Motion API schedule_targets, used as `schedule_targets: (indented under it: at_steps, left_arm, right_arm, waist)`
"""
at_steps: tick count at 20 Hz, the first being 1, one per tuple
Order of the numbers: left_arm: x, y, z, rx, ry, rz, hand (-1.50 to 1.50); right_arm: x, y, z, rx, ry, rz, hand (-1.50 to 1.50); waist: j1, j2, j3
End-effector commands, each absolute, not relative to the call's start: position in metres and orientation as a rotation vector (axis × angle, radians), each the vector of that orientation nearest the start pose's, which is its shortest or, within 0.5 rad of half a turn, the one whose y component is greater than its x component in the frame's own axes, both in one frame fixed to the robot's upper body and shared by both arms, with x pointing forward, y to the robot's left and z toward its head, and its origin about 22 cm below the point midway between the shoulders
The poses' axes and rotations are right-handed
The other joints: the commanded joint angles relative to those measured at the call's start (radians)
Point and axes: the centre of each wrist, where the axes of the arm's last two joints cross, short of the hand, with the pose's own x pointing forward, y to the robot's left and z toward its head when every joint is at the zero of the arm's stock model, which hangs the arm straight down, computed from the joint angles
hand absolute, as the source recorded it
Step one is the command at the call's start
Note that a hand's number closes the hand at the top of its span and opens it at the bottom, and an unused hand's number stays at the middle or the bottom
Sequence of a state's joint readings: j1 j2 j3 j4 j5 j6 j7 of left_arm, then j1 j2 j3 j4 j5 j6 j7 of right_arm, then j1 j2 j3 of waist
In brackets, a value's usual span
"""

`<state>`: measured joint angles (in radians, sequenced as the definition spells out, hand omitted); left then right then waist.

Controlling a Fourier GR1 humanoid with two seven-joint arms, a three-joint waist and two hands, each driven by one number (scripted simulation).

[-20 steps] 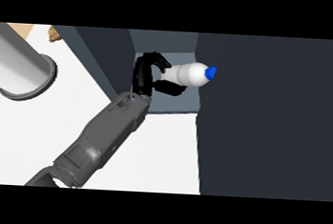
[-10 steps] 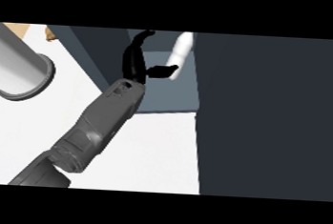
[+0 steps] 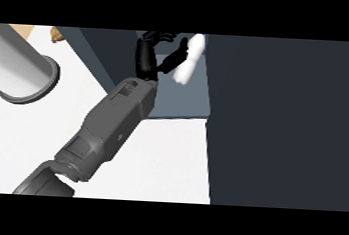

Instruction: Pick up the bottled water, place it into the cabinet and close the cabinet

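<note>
One hand (image 3: pixel 153 52) shows in the head view, black, at the end of a grey forearm (image 3: pixel 110 128) that runs up from the lower left edge toward the top middle. Which arm it is can't be told for sure from this view; it enters from the left side of the pic, so prob. the left. The other hand isn't in view.

The bottled water (image 3: pixel 188 57) is a pale, whitish shape just right of the hand, tilted, top end up near the pic's upper edge by the dark panel (image 3: pixel 281 120) on the right. It looks blurred, so cap and label can't be made out. Fingers (image 3: pixel 158 37) curl at the top left of the bottle, and a dark part of the hand overlaps the bottle's left side mid-way. So the hand is touching it or v. close; whether it's actually clasped round the bottle or has let go, can't tell.

The bottle sits over the blue-grey inner surface of the cabinet (image 3: pixel 180 100), between the cabinet's darker left wall and the dark panel on the right.

Below the cabinet is the white counter (image 3: pixel 161 159). At far left a grey cylinder (image 3: pixel 17 71) w/ a flared rim lies across the counter.
</note>
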<state>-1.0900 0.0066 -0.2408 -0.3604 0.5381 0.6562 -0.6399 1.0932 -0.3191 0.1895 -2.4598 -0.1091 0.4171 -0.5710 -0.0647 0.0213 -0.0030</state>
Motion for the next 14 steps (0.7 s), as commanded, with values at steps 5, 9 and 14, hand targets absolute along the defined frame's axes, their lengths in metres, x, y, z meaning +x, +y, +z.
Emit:
schedule_targets:
  at_steps: [5,9,14]
  left_arm:
    - [0.418,0.075,0.049,0.051,-1.966,0.130,1.50]
    - [0.407,0.067,0.048,-0.028,-1.943,0.157,1.50]
    - [0.382,0.050,0.044,-0.341,-1.866,0.083,1.50]
  right_arm:
    - [0.015,-0.250,0.125,0.373,-1.938,0.253,-1.50]
    - [0.019,-0.250,0.138,0.374,-1.945,0.283,-1.50]
    - [0.021,-0.241,0.135,0.357,-1.940,0.273,-1.50]
  waist:
    - [0.008,-0.017,0.002]
    - [0.019,-0.019,0.002]
    - [0.030,-0.023,0.000]
